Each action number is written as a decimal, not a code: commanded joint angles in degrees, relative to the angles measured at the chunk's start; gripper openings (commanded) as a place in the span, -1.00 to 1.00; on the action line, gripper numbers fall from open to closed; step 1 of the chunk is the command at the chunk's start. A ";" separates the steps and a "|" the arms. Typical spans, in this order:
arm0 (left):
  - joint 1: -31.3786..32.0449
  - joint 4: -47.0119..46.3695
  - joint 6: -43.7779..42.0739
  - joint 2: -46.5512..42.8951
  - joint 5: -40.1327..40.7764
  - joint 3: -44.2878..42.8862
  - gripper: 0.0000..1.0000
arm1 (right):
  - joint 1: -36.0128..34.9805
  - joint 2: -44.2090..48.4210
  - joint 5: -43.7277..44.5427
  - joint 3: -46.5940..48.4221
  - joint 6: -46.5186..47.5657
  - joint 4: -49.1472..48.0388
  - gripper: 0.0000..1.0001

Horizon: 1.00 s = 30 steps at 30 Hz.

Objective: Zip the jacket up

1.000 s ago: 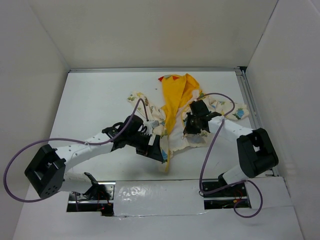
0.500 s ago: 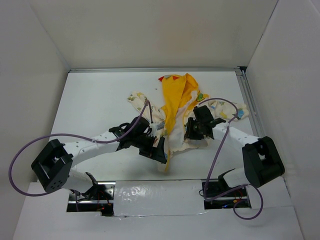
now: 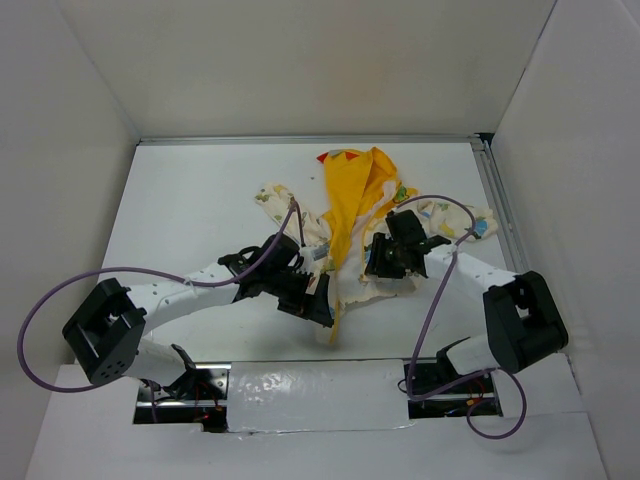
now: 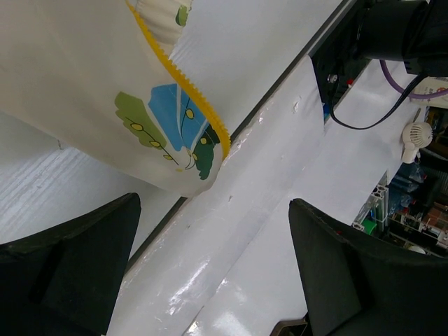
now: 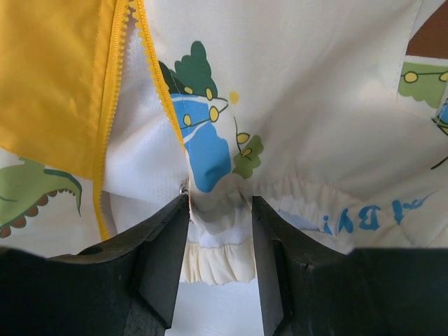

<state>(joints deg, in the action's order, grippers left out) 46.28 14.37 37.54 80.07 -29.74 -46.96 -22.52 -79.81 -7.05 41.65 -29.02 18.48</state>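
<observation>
The jacket (image 5: 315, 105) is cream with blue, green and yellow cartoon prints, and blue lettering (image 5: 364, 217) at the lower right of the right wrist view. Its lining (image 3: 352, 195) is bright yellow, with small red triangles (image 3: 340, 156) at the upper middle of the top view. Its zipper teeth (image 5: 159, 77) are yellow. The table (image 3: 190, 200) is white.

Left arm (image 3: 185, 292): white tubular links with black joint housings. There is a big boxy black joint (image 3: 100, 338) at the lower left of the frame.

Right arm (image 3: 470, 265): same build, with a blocky black elbow (image 3: 520, 322).

Left hand (image 3: 320, 308) and right hand (image 3: 385, 265): all black.

Wrist views: left fingers (image 4: 70, 273) are matte black, broad and slab-sided. Right fingers (image 5: 164, 259) look alike.

Left purple cable (image 3: 110, 269) loops wide off its arm. Right purple cable (image 3: 428, 312) does likewise.

Black base mounts (image 3: 190, 385) carry thin red wires.
</observation>
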 commanded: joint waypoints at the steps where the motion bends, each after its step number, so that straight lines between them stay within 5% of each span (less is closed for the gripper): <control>1: 0.30 -0.13 0.60 -0.71 0.29 0.29 0.99 | -0.59 -1.22 1.07 2.38 -0.95 -2.13 -0.03; 11: 0.39 0.22 0.78 -1.59 1.17 0.38 0.99 | -4.10 -4.83 9.15 6.25 -5.00 -0.38 -0.14; 17: 0.47 1.01 1.04 -1.24 2.40 0.38 0.99 | -5.60 -4.39 13.81 7.22 -6.84 1.64 -0.73; 24: 0.39 1.45 0.52 1.39 3.10 -1.47 0.95 | -5.17 6.59 14.87 5.64 -5.18 5.16 -0.79; 30: 0.56 1.10 -0.54 2.90 5.39 -0.24 0.84 | -2.97 14.23 7.33 1.69 -2.63 4.73 -1.00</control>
<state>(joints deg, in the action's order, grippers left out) 46.41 15.51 37.74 82.37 -25.74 -46.63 -26.74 -68.25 3.97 45.32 -33.41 22.55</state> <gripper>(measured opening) 0.923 0.116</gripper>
